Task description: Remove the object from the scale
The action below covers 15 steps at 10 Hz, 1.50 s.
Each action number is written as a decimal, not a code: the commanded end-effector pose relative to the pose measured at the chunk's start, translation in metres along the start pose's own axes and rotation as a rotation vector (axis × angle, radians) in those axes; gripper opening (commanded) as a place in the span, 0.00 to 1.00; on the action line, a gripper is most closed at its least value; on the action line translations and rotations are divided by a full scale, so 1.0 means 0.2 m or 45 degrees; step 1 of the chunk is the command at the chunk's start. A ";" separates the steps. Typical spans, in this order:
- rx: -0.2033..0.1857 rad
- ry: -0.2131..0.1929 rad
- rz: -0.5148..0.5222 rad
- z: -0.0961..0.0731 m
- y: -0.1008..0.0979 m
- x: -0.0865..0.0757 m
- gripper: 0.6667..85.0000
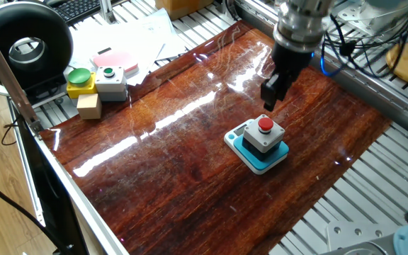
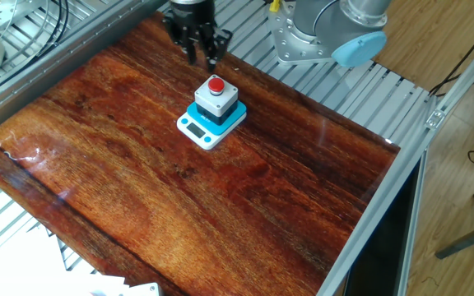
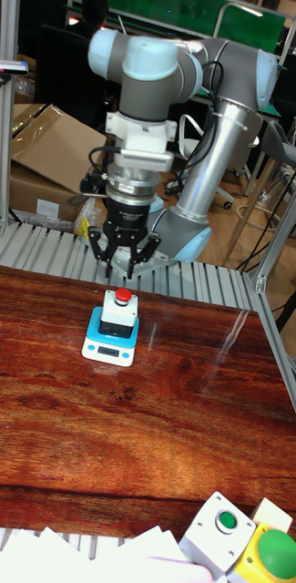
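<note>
The object [image 1: 264, 133], a dark grey box with a light grey top and a red button, sits on the teal-topped scale [image 1: 258, 158] on the wooden table. In the other fixed view the object [image 2: 215, 97] stands on the scale [image 2: 197, 128] with its display strip facing forward. My gripper [image 1: 270, 95] hangs in the air just behind the object, apart from it. From the tall fixed view the gripper [image 3: 122, 262] is above and behind the object [image 3: 118, 311] and the scale [image 3: 107, 347], its fingers [image 3: 97, 258] spread open with nothing between them.
At the table's far left corner stand a grey box with a green button [image 1: 110, 81], a yellow box with a big green button [image 1: 80, 81] and a small wooden block [image 1: 89, 106]. Papers and a black round device [image 1: 27, 42] lie beyond. The arm's base [image 2: 319, 33] stands behind the table.
</note>
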<state>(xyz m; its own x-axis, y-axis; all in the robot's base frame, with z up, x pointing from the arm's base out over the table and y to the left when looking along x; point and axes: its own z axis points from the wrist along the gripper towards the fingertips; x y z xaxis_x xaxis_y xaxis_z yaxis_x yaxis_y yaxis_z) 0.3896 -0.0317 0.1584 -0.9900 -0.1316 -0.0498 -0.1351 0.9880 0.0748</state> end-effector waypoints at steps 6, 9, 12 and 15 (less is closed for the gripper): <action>-0.007 -0.074 -0.084 0.16 0.03 0.06 0.63; -0.001 -0.087 -0.074 0.19 0.04 0.06 0.63; -0.001 -0.101 -0.070 0.21 0.05 0.05 0.62; 0.004 -0.106 -0.069 0.23 0.05 0.05 0.62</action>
<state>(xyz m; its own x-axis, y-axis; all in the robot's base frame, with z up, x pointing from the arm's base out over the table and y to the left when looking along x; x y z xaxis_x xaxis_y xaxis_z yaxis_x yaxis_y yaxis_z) 0.3783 -0.0227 0.1150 -0.9753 -0.1836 -0.1228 -0.1919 0.9796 0.0596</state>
